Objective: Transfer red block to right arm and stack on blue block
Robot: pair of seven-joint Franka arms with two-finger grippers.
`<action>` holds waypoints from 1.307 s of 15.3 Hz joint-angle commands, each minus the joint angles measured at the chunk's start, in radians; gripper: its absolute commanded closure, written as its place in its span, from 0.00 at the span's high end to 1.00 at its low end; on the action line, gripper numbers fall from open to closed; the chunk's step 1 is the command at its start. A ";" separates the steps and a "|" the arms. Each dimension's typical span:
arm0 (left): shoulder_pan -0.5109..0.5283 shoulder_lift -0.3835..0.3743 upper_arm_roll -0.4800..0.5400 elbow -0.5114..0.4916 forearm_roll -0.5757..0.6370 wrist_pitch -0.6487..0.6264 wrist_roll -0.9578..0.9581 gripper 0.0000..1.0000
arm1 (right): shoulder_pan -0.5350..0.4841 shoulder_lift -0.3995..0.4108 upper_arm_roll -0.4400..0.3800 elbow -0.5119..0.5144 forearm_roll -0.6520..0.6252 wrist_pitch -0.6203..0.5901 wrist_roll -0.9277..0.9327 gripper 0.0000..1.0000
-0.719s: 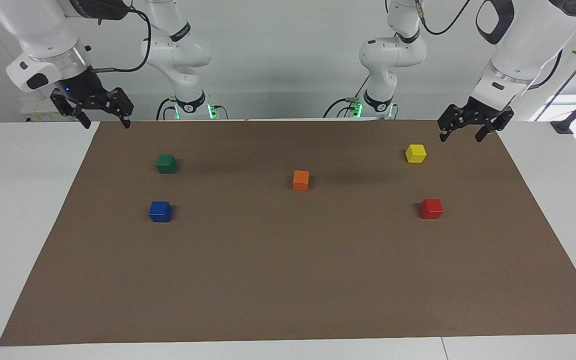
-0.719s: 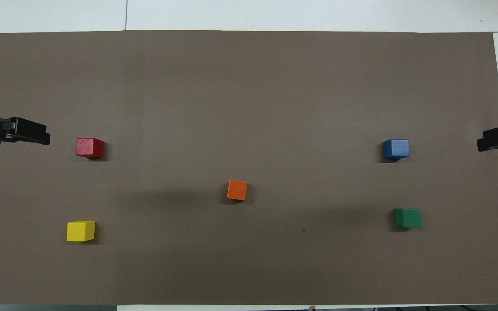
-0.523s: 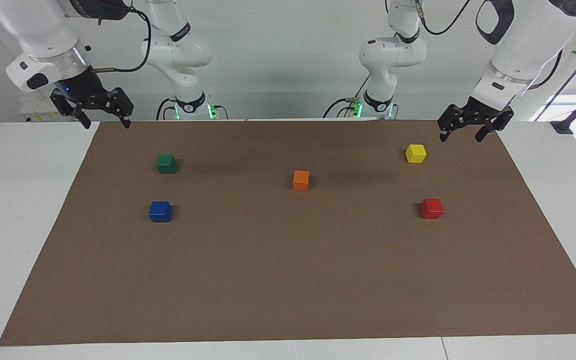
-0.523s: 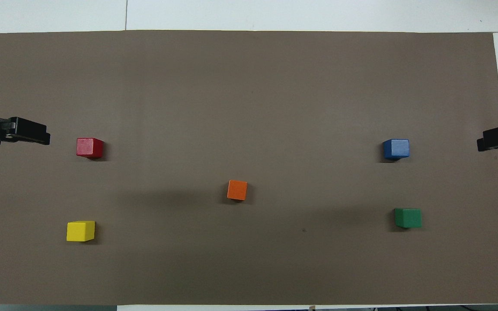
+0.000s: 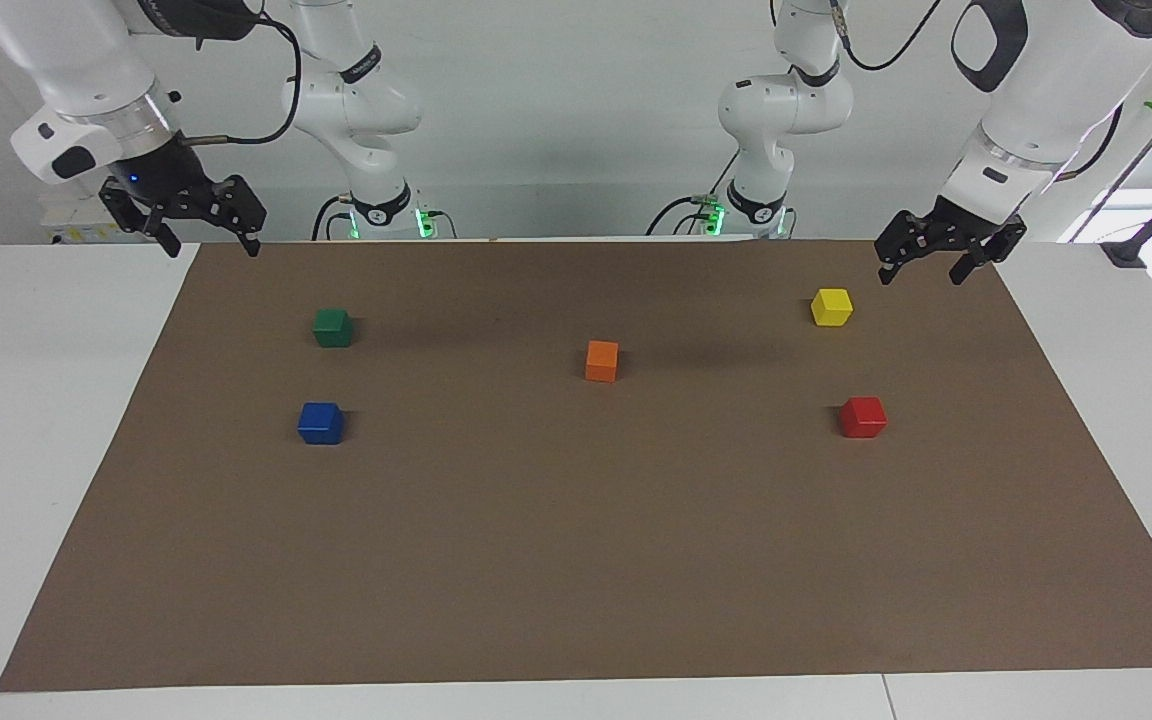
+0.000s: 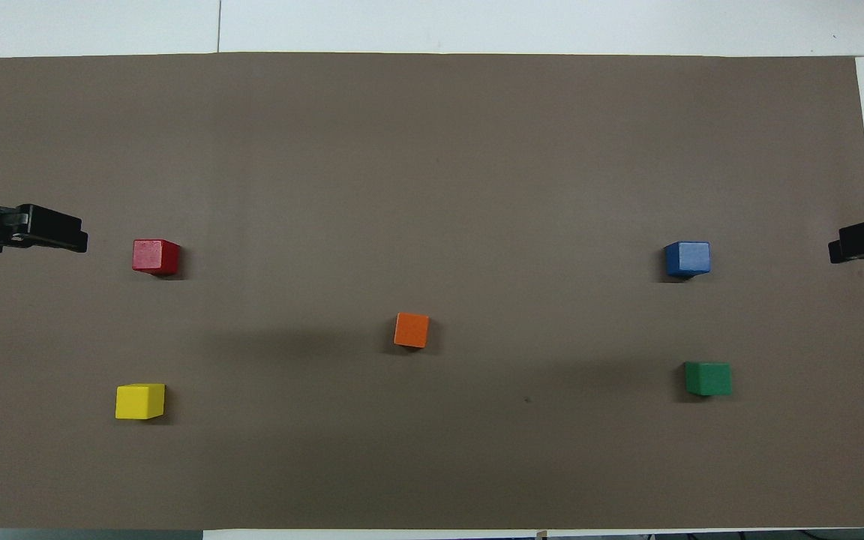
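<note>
Red block (image 5: 863, 417) alone on the mat (image 5: 576, 560), well apart from blue block (image 5: 320, 423); left gripper (image 5: 921, 273) and right gripper (image 5: 211, 247) both raised at the mat's corners, fingers spread, holding nothing

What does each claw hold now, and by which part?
Nothing is held. The left claw and the right claw both hang open and empty. The red block and the blue block lie untouched on the mat.

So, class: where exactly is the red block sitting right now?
The red block sits on the brown mat toward the left arm's end, farther from the robots than the yellow block.
</note>
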 commanded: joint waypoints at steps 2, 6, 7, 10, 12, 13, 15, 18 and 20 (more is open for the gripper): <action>0.028 0.023 -0.003 -0.063 0.011 0.122 0.006 1.00 | -0.024 -0.045 0.006 -0.089 0.006 0.061 -0.126 1.00; 0.049 0.108 -0.001 -0.168 0.011 0.315 0.006 1.00 | -0.024 -0.138 0.006 -0.309 0.136 0.198 -0.129 1.00; 0.068 0.111 -0.003 -0.224 0.012 0.392 0.007 1.00 | -0.025 -0.137 0.006 -0.329 0.199 0.212 -0.129 1.00; 0.068 0.141 -0.003 -0.382 0.012 0.625 0.006 1.00 | -0.053 -0.128 0.005 -0.384 0.391 0.238 -0.164 1.00; 0.076 0.154 -0.003 -0.433 0.012 0.698 0.006 1.00 | -0.109 -0.126 0.005 -0.436 0.552 0.240 -0.261 1.00; 0.074 0.155 -0.003 -0.442 0.011 0.704 0.006 1.00 | -0.143 -0.120 0.005 -0.464 0.635 0.235 -0.339 1.00; 0.062 0.174 -0.003 -0.450 0.011 0.727 0.004 1.00 | -0.208 -0.094 0.005 -0.496 0.767 0.192 -0.501 1.00; 0.059 0.218 -0.003 -0.453 0.012 0.767 0.007 1.00 | -0.259 -0.039 0.005 -0.515 0.966 0.065 -0.580 1.00; 0.059 0.244 -0.003 -0.453 0.012 0.781 0.007 1.00 | -0.259 -0.023 0.005 -0.528 1.081 0.001 -0.579 1.00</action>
